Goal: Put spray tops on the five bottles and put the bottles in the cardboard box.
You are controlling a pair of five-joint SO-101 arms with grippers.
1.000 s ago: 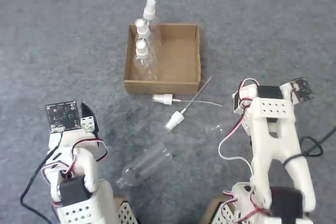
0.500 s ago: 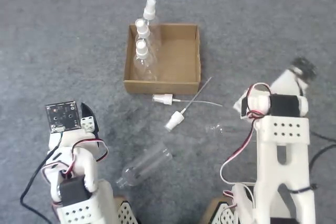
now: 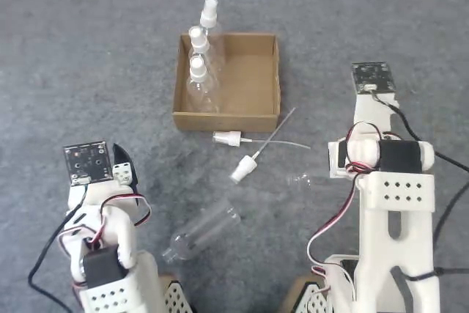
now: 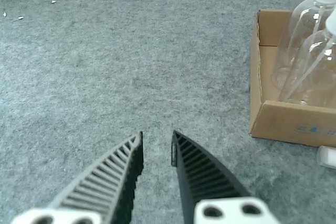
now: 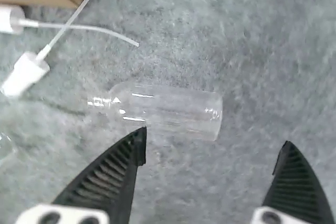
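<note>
The right gripper hangs with its jaws spread wide and empty above a clear plastic bottle. This bottle lies capless on its side on the grey felt surface, right of centre. Near its neck lies a white spray top with a thin tube, whose tube crosses that of a second white spray top. The second top lies just before the front wall of the brown cardboard box, which sits toward the surface's far edge. Three clear bottles wearing white spray tops stand in a row at the box's left wall. A second capless clear bottle lies toward the near edge. The left gripper, its jaws parted only narrowly and holding nothing, sits by the near-left corner.
</note>
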